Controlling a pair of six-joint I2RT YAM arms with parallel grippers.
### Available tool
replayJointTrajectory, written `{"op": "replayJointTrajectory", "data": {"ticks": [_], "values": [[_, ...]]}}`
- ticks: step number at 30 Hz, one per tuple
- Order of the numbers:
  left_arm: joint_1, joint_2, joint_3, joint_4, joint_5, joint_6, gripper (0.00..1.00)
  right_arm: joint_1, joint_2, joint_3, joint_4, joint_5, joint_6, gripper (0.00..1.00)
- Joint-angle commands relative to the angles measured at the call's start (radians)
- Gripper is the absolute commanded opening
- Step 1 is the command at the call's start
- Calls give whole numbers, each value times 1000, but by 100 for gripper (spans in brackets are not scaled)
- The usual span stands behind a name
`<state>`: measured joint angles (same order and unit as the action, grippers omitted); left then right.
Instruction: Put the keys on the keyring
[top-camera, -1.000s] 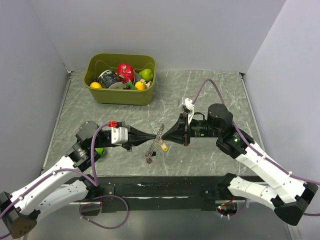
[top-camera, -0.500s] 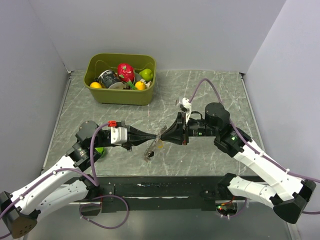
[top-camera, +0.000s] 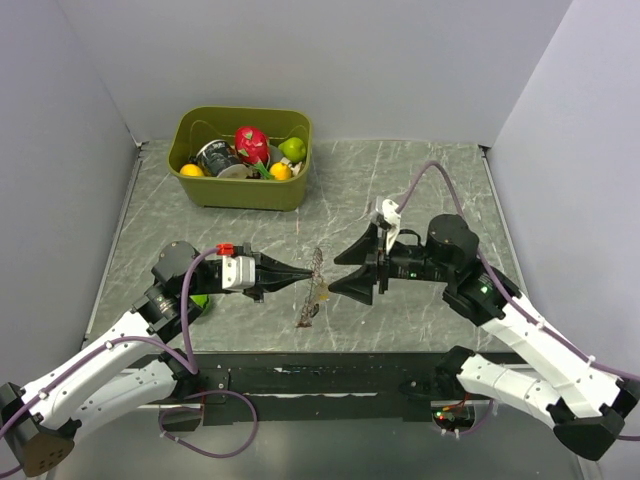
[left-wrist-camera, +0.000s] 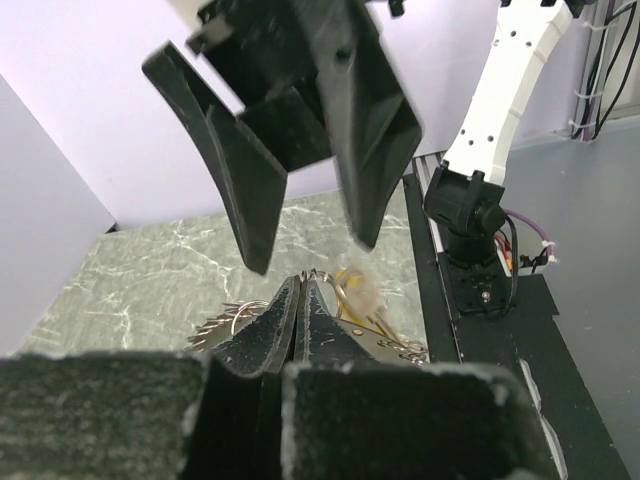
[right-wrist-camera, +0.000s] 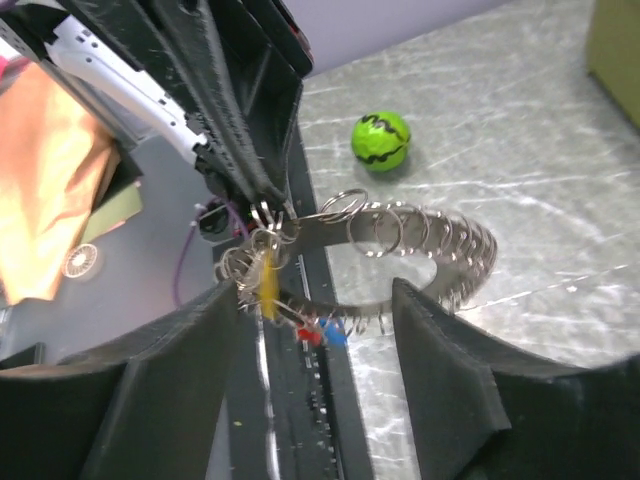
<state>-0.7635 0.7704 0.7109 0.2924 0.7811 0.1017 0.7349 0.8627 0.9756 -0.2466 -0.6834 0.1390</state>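
The keyring (top-camera: 312, 285), a thin beaded metal loop, hangs above the table's middle, pinched at its top by my left gripper (top-camera: 306, 272), which is shut on it. In the right wrist view the keyring (right-wrist-camera: 425, 238) curves away from the left gripper (right-wrist-camera: 265, 207), with a yellow key (right-wrist-camera: 268, 282) dangling near the grip and red and blue tags (right-wrist-camera: 322, 336) lower down. The yellow key (left-wrist-camera: 362, 290) shows blurred in the left wrist view beside the shut left gripper (left-wrist-camera: 300, 283). My right gripper (top-camera: 346, 272) stands open just right of the ring, holding nothing. No other keys can be made out.
A green bin (top-camera: 240, 196) holding fruit and cans stands at the back left. A green ball (right-wrist-camera: 380, 138) lies on the table by the left arm (top-camera: 190, 275). The black base rail (top-camera: 320, 380) runs along the near edge.
My right gripper opened and drew back to the right from the ring. The yellow key stays hanging on the ring, which my left gripper still holds.
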Motion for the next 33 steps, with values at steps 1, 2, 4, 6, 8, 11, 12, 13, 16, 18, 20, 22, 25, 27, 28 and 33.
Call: {"op": "replayJointTrajectory", "data": {"ticks": [1,2,4,6,8,11,12,13,16,18,20,22,25,27,28,33], "values": [[-3,-5,44,37,6,29,1,-6,-47,11,-3,50,-35,77],[-3,-3,44,39,6,29,1,-5,-53,8,-2,54,-38,83],[-2,0,45,36,9,32,1,-5,-77,-11,24,73,-36,93],[-3,-2,45,36,9,30,1,-6,-109,-26,52,79,-32,100],[-3,-2,47,34,9,33,1,-5,-125,-38,72,84,-33,100],[-2,1,47,34,10,33,1,-5,-125,-34,63,88,-38,100],[-3,1,45,34,10,33,1,-6,-119,-31,61,87,-38,100],[-3,4,45,34,12,32,1,-5,-116,-32,59,84,-38,100],[-2,12,42,37,10,35,1,-6,-106,-37,66,81,-32,100],[-2,18,32,45,6,35,1,-6,-105,-49,73,82,-26,100],[-2,30,19,56,6,35,1,-5,-106,-61,81,85,-21,100],[-3,53,10,74,0,32,1,-6,-106,-74,89,85,-10,100],[-2,93,-1,96,10,32,1,-3,-106,-89,95,85,1,100],[-3,118,-1,103,23,41,1,-5,-113,-101,96,90,4,100],[-2,145,-2,123,30,36,1,-5,-114,-104,96,96,7,100],[-2,237,-25,275,70,-21,1,-8,-142,-124,90,125,16,100]]}}
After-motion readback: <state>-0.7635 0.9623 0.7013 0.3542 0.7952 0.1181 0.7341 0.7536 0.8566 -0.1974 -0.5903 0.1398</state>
